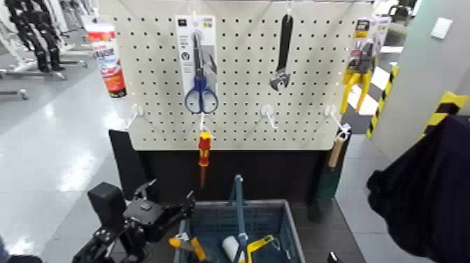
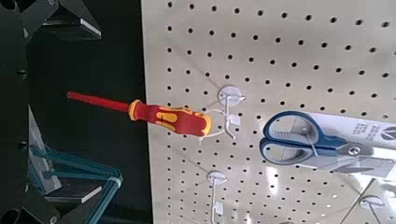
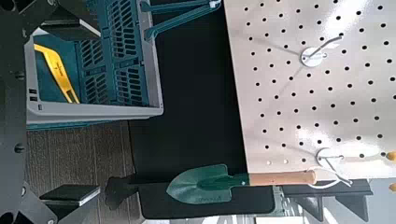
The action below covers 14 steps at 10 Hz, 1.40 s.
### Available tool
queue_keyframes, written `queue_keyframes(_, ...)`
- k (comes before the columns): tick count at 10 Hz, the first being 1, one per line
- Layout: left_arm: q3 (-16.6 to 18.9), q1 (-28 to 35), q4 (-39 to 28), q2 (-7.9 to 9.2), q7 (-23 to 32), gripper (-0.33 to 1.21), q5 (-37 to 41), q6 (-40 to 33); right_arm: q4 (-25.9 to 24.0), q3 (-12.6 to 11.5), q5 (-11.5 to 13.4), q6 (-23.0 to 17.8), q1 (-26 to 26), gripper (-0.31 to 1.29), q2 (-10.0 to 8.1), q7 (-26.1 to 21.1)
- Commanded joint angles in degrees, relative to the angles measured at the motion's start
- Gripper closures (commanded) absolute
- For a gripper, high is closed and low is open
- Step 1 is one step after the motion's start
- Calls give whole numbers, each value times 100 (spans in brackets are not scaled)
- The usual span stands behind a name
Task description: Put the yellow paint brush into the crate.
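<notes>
Probably my step now is to back away cleanly: lift clear of the crate's [image 1: 270,203] far left corner before swinging aside, so I snag neither rim nor upright handle [image 1: 240,210]. What looks like the yellow paint brush [image 1: 183,244] lies inside, by the left edge. My left claw [image 1: 170,192] gapes wide, gripping nothing; the right claw [image 3: 97,112] waits, spread, right of the crate

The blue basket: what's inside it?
Inside the basket are a white item, a bent yellow item and something orange-yellow. Whatever lies beneath them is covered, so I can't tell.
</notes>
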Motion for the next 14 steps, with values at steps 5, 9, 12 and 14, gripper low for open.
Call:
queue_keyframes(5, 399, 1151, -285, -390, 723, 13, -805, -525, -35, -79, 228, -215, 71, 14, 35, -1)
queue_keyframes(9, 391, 1564, -461, -434, 943, 13, -893, -517, -44, -105, 351, -330, 106, 14, 44, -18)
queue_keyframes(12, 364, 1617, -452, -416, 1013, 13, -893, -481, -61, -140, 536, -479, 115, 14, 44, -27)
queue_keyframes(14, 347, 1608, -426, -416, 1013, 13, -884, -464, -79, -149, 668, -567, 123, 14, 44, -27)
